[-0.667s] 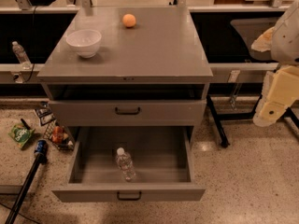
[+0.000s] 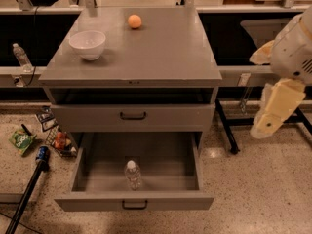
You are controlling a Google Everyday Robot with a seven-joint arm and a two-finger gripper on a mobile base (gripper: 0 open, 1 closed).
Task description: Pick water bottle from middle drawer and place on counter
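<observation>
The water bottle [image 2: 133,174] is clear with a white cap and lies on the grey floor of the open middle drawer [image 2: 97,174], near its front panel. The drawer is pulled out at the bottom of the grey cabinet. The counter [image 2: 161,52] is the cabinet's flat grey top. My gripper [image 2: 273,112] is a cream-coloured piece hanging from the white arm at the right edge. It is level with the closed drawer front, well to the right of the cabinet and far from the bottle. It holds nothing that I can see.
A white bowl [image 2: 87,44] and an orange ball [image 2: 134,21] sit on the counter. A closed drawer front with a black handle [image 2: 132,115] is above the open drawer. Snack packets and cans [image 2: 53,138] lie on the floor at left. Another bottle [image 2: 20,56] stands on the left ledge.
The arm and gripper have shifted slightly left and down. The bottle has shifted slightly; the drawer and the things on the counter have not moved.
</observation>
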